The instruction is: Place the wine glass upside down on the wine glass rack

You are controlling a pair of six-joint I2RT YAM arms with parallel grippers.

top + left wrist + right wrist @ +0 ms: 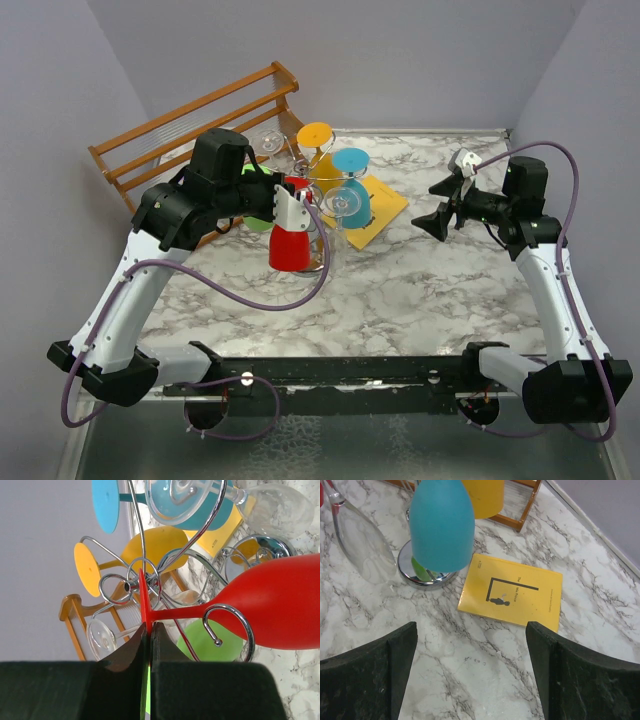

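**Left gripper clamped on the red glass's foot at the rack**

Your left gripper (149, 626) is clenched: both pads pinch the thin edge of the red wine glass's (280, 605) foot. From the top camera, the bowl hangs directly below your fingers with its mouth facing down. In the left wrist view the stem runs away from the fingertips, and a curled arm of the wine glass rack (272, 544) crosses it where it meets the bowl. You cannot tell whether that curl bears any weight. Just beyond your fingertips sit the rack's central loops, with a yellow glass (155, 542) behind them.

Your right gripper (471, 645) is released, its fingers spread wide and holding nothing above the marble table (485, 680). Ahead of it lies a yellow book (512, 592). Further ahead and to its left, a blue glass (441, 525) and a clear glass (357, 540) hang over the rack's round base
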